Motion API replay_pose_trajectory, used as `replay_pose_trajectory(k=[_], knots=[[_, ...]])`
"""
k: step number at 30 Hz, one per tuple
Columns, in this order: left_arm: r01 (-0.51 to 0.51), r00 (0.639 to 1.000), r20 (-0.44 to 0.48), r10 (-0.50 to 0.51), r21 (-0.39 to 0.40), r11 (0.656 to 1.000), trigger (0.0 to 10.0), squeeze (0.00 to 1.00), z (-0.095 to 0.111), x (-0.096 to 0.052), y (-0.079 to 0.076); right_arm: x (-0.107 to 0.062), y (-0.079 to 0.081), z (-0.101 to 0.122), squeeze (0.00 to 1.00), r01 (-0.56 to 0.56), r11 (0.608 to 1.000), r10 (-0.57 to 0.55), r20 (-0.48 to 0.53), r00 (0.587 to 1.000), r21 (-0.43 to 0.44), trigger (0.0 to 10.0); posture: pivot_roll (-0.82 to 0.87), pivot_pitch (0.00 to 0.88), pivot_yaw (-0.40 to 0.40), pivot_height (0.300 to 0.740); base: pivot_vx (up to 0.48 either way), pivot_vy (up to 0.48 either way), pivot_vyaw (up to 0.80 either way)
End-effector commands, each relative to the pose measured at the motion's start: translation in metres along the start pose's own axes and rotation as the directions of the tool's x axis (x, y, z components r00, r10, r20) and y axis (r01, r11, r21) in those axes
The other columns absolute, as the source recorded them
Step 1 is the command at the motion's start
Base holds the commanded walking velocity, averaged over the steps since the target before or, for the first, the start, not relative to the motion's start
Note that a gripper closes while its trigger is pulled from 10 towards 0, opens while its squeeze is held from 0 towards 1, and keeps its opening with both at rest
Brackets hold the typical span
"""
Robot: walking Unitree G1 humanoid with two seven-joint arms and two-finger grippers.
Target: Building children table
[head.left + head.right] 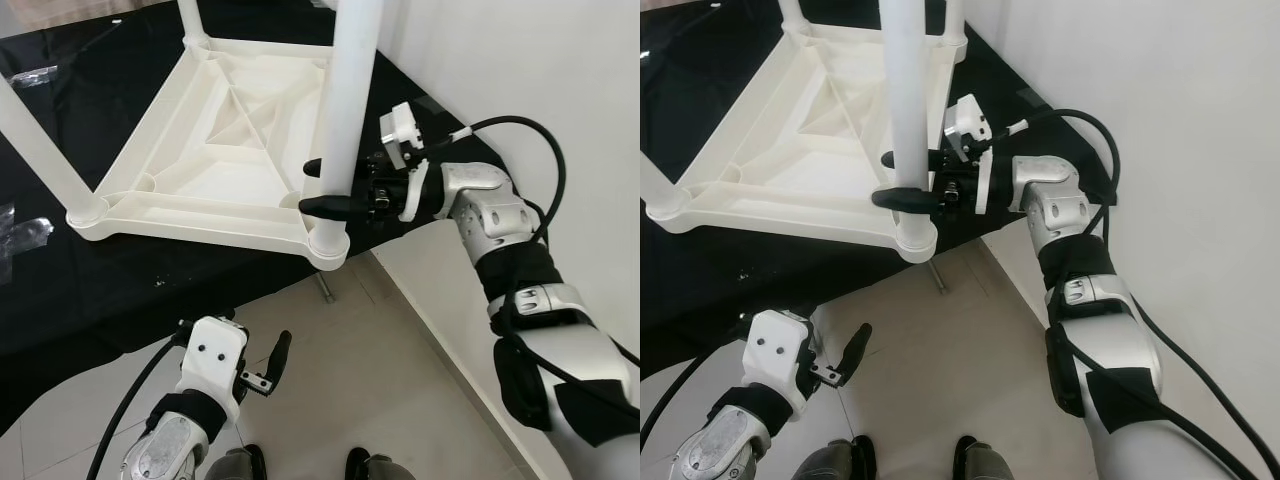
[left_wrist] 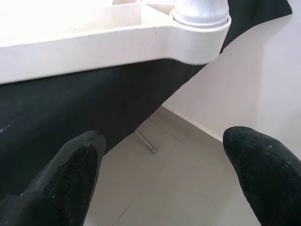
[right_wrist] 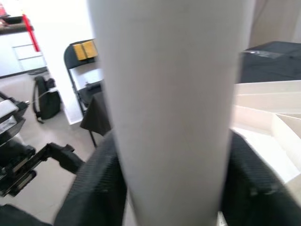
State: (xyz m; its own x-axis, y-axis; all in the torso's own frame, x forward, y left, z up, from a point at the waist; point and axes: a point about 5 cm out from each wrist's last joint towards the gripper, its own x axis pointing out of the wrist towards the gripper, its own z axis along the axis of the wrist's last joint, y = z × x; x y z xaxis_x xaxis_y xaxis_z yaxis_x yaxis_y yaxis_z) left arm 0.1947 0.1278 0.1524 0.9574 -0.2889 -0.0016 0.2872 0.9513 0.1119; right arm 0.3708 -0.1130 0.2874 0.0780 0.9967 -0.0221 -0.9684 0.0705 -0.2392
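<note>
- The white tabletop (image 1: 225, 150) lies upside down on a black cloth (image 1: 120, 280) over a raised surface, ribbed underside up; its near corner reaches the cloth's edge, above the tiled floor (image 1: 400, 380).
- A white leg (image 1: 345, 110) stands upright in the socket (image 1: 328, 245) at that near corner; other legs rise at the left corner (image 1: 40, 150) and at the far side (image 1: 190, 15).
- The right gripper (image 1: 325, 188) comes in from the right, close to the wall (image 1: 540, 60); its two black fingers sit on either side of the near leg, low on it just above the socket, clamped against it; the right wrist view shows the leg pressed between both pads (image 3: 101, 188).
- The left gripper (image 1: 275, 362) is held out in front of the raised surface, a little above its height; its fingers (image 2: 70, 174) stand wide apart and hold nothing.
- The robot's feet (image 1: 300, 465) show at the bottom.
</note>
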Motion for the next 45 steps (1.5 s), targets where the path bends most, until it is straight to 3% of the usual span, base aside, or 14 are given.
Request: replay_pose_trajectory(k=[1, 11, 15, 17, 25, 26, 27, 29, 30, 32, 38, 39, 41, 45], knots=[[0.017, 0.999, -0.035, -0.017, 0.009, 1.0, 10.0, 0.0, -0.004, -0.005, -0.002, 0.002, 0.001, 0.0, 0.0, -0.045, 0.999, 0.045, -0.004, 0.999, -0.008, 0.0, 0.14, 0.292, -0.036, 0.74, 0.0, 0.0, 0.0], [0.012, 0.999, -0.039, -0.012, -0.001, 1.0, 10.0, 0.0, -0.005, -0.004, -0.003, -0.008, -0.006, -0.024, 0.0, 0.29, 0.955, -0.296, -0.104, 0.95, -0.071, 0.0, 0.11, 0.282, -0.057, 0.74, 0.0, 0.0, 0.0], [0.007, 0.999, -0.037, -0.007, -0.004, 1.0, 10.0, 0.0, -0.005, -0.003, -0.002, -0.005, 0.014, -0.056, 0.0, 0.714, 0.689, -0.721, -0.221, 0.657, -0.124, 0.0, 0.1, 0.272, -0.079, 0.74, 0.0, 0.0, 0.0], [0.004, 0.999, -0.037, -0.005, -0.005, 1.0, 10.0, 0.0, -0.005, 0.0, 0.0, 0.019, 0.049, -0.06, 0.0, 0.836, 0.549, -0.81, -0.24, 0.536, 0.014, 0.0, 0.09, 0.267, -0.061, 0.74, 0.0, 0.0, 0.0], [0.011, 0.999, -0.031, -0.012, -0.002, 1.0, 10.0, 0.0, -0.01, 0.013, 0.001, 0.068, 0.035, -0.035, 0.0, 0.869, 0.494, -0.867, -0.092, 0.49, -0.028, 0.0, 0.07, 0.201, -0.053, 0.74, 0.0, 0.0, 0.0], [0.009, 1.0, -0.029, -0.009, -0.001, 1.0, 10.0, 0.0, -0.01, 0.015, 0.001, 0.071, 0.029, -0.031, 0.0, 0.874, 0.484, -0.873, -0.082, 0.48, -0.034, 7.1, 0.07, 0.196, -0.059, 0.74, 0.0, 0.0, 0.0], [0.007, 1.0, -0.028, -0.007, 0.0, 1.0, 10.0, 0.0, -0.011, 0.016, 0.001, 0.073, 0.029, -0.026, 0.0, 0.885, 0.465, -0.883, -0.078, 0.462, -0.023, 10.0, 0.07, 0.194, -0.061, 0.74, 0.0, 0.0, 0.0], [0.0, 1.0, -0.024, 0.0, 0.001, 1.0, 10.0, 0.0, -0.011, 0.018, 0.003, 0.074, 0.03, -0.023, 0.0, 0.875, 0.483, -0.872, -0.081, 0.482, 0.007, 10.0, 0.06, 0.186, -0.066, 0.74, 0.0, 0.0, 0.0], [-0.002, 1.0, -0.022, 0.002, 0.001, 1.0, 10.0, 0.0, -0.011, 0.019, 0.003, 0.072, 0.03, -0.023, 0.76, 0.861, 0.508, -0.857, -0.085, 0.508, 0.022, 10.0, 0.06, 0.184, -0.065, 0.74, 0.0, 0.0, 0.0], [-0.003, 1.0, -0.021, 0.003, 0.001, 1.0, 10.0, 0.0, -0.011, 0.02, 0.003, 0.07, 0.033, -0.022, 1.0, 0.849, 0.528, -0.844, -0.096, 0.527, 0.025, 10.0, 0.06, 0.182, -0.068, 0.74, 0.0, 0.0, 0.0], [-0.001, 1.0, -0.015, 0.0, -0.001, 1.0, 10.0, 0.0, -0.011, 0.023, 0.003, 0.048, 0.024, -0.023, 1.0, 0.767, 0.64, -0.763, -0.081, 0.641, 0.037, 10.0, 0.06, 0.182, -0.068, 0.74, 0.0, 0.0, 0.0], [0.0, 1.0, -0.013, 0.0, -0.002, 1.0, 10.0, 0.0, -0.01, 0.023, 0.003, 0.046, 0.021, -0.023, 1.0, 0.693, 0.72, -0.691, -0.055, 0.721, 0.04, 10.0, 0.06, 0.186, -0.069, 0.74, 0.0, 0.0, 0.0], [0.002, 1.0, -0.01, -0.002, -0.003, 1.0, 10.0, 0.0, -0.01, 0.022, 0.002, 0.041, 0.017, -0.018, 0.0, 0.573, 0.819, -0.573, -0.002, 0.82, -0.008, 10.0, 0.07, 0.195, -0.069, 0.74, 0.0, 0.0, 0.0], [0.003, 1.0, -0.007, -0.003, -0.004, 1.0, 10.0, 0.0, -0.008, 0.019, 0.002, 0.038, 0.02, -0.012, 0.0, 0.37, 0.929, -0.369, 0.027, 0.929, -0.029, 10.0, 0.09, 0.212, -0.068, 0.74, 0.0, 0.0, 0.0]])
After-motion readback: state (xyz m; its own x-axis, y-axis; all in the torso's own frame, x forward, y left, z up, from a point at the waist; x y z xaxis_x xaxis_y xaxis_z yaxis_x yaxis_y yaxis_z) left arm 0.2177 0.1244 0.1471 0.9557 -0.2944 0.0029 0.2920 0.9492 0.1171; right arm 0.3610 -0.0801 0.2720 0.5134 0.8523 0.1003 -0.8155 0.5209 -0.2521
